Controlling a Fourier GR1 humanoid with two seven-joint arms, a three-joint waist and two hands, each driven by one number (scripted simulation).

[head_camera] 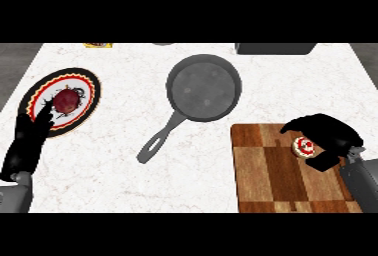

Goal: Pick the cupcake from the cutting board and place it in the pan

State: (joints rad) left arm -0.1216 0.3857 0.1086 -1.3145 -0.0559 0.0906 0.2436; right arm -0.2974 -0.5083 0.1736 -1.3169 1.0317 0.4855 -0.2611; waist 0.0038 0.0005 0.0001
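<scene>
Head view — cupcake (303, 146) under right hand (325, 131)

A white, faintly veined counter (111, 165) is seen from above. Near its middle, a grey pan (203, 87) is laid flat, its handle angled down toward the lower left. At the left, a round plate (83, 80) with a dark, patterned rim is set on the stone. At the lower right, a wooden cutting board (269, 175) in a checkered grain is laid against the near edge. Along the far edge, a small yellow item (97, 45) and a dark object (275, 48) are only partly shown.
</scene>
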